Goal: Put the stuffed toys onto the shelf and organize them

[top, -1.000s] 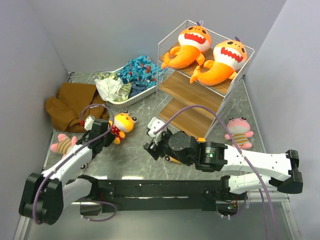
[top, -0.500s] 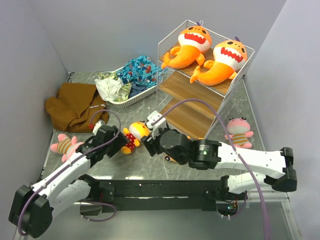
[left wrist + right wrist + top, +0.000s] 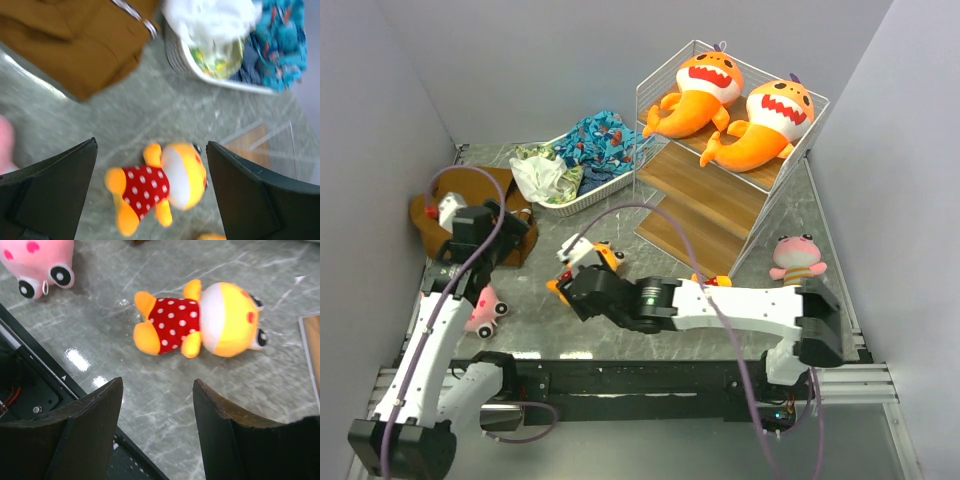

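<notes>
A yellow-headed doll in a red polka-dot dress (image 3: pixel 200 322) lies on its side on the table. My left gripper (image 3: pixel 151 145) hangs open high up, to the left of the doll (image 3: pixel 160 182). From the top view the left gripper (image 3: pixel 508 238) is up over the brown cloth. My right gripper (image 3: pixel 157 385) is open and empty, well above the doll. In the top view the right gripper (image 3: pixel 570 285) covers most of the doll (image 3: pixel 607 257). Two orange sharks (image 3: pixel 705 85) (image 3: pixel 770 115) lie on top of the shelf (image 3: pixel 705 180). One pink plush (image 3: pixel 485 310) lies at the left, another (image 3: pixel 798 255) right of the shelf.
A brown cloth (image 3: pixel 460 200) lies at the back left. A white basket (image 3: pixel 585 195) of patterned clothes stands beside the shelf. A second doll (image 3: pixel 712 281) peeks out from under my right arm. The table's front edge (image 3: pixel 45 365) is close to my right gripper.
My left gripper opened, let go of the doll, then rose and drew back to the left. The doll now lies on the table. My right arm swung left over it.
</notes>
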`<control>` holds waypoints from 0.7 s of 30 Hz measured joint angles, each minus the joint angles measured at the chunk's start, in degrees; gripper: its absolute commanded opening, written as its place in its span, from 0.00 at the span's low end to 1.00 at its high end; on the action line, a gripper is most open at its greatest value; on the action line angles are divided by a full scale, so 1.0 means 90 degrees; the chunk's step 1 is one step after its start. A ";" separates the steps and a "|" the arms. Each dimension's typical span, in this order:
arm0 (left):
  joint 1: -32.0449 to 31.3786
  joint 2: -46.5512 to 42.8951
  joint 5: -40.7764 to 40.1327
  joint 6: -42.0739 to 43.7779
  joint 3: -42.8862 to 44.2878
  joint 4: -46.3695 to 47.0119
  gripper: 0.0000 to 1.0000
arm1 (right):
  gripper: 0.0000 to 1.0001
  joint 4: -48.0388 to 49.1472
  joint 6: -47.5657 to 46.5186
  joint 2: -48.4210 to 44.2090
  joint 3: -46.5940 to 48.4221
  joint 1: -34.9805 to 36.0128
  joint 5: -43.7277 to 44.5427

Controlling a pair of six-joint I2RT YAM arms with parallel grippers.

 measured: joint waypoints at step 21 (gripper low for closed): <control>0.2531 0.0678 0.1268 0.0991 -0.0857 0.0520 0.96 | 0.63 0.0148 -0.1999 0.3585 0.2307 -0.0270 -0.0177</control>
